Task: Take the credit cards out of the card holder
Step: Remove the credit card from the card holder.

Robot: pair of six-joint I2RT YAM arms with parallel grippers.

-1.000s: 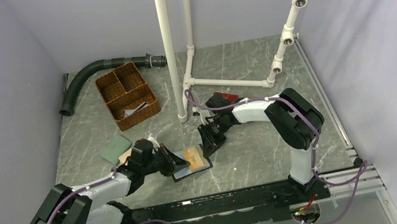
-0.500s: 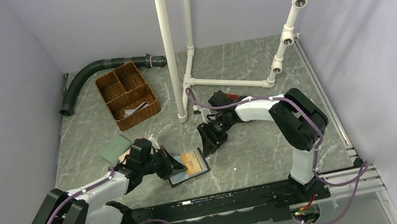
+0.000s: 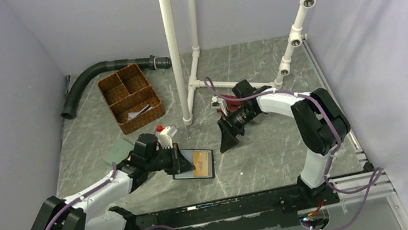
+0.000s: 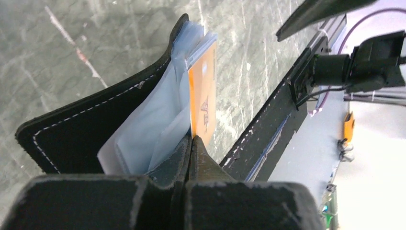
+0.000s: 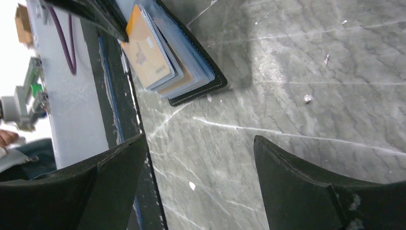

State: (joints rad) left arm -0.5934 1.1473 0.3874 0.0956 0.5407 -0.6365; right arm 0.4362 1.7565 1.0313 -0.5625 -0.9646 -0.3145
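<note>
The card holder (image 3: pixel 188 163) lies open near the table's front edge, with a black stitched cover (image 4: pixel 95 129) and light blue sleeves. An orange credit card (image 4: pixel 203 96) sits on top of the sleeves (image 5: pixel 146 55). My left gripper (image 4: pixel 191 139) is shut, its fingertips pinched on the near edge of that orange card; in the top view it (image 3: pixel 176 161) is at the holder's left side. My right gripper (image 5: pixel 198 139) stands open with only bare table between its fingers, up and to the right of the holder (image 3: pixel 226 141).
A wicker basket (image 3: pixel 130 97) and a black hose (image 3: pixel 99 73) are at the back left. A white pipe frame (image 3: pixel 173 44) rises behind the centre. A green wallet (image 3: pixel 118 152) lies by my left arm, a red wallet (image 3: pixel 230 101) under my right arm.
My right gripper has opened and pulled back from the card holder toward the back right. My left gripper stays shut and the holder has shifted and turned a little with it.
</note>
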